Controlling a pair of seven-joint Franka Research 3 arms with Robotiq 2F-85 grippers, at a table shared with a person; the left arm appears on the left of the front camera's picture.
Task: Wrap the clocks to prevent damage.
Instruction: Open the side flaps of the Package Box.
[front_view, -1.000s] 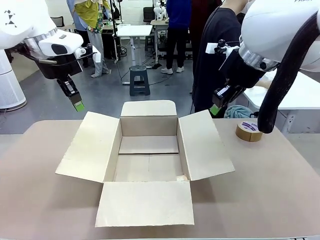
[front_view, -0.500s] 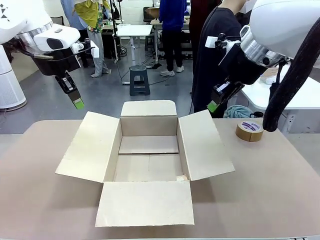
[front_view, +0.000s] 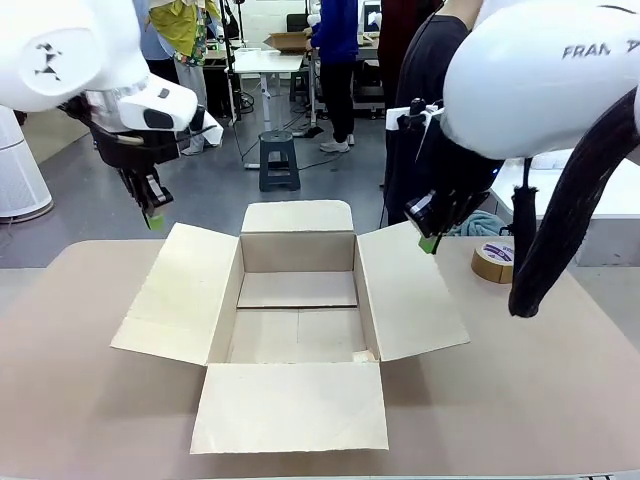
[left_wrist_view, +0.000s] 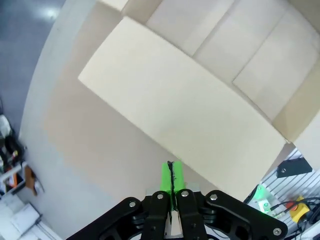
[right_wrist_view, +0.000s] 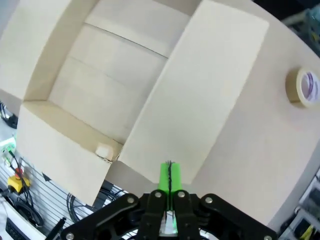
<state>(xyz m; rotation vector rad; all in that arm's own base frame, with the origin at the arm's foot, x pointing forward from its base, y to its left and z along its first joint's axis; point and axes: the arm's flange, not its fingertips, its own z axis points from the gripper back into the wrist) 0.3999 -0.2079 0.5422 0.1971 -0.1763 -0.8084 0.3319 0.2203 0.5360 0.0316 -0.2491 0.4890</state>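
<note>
The left pincer (front_view: 153, 214) hangs with its green pads pressed flat together, up over the counter's (front_view: 540, 390) far left side, just off the left flap of the open cardboard box (front_view: 298, 252). The right pincer (front_view: 428, 241) is closed tight the same way, above the box's right flap. The box sits mid-counter with all four flaps spread. A tape roll (front_view: 497, 262) lies well to its right.

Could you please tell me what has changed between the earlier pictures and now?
The right gripper has come down a little toward the far corner of the right flap of the cardboard box, its arm swinging further into view. The left gripper dipped only slightly. Both stay shut and empty; the box stays open, and the tape roll has not moved.
</note>
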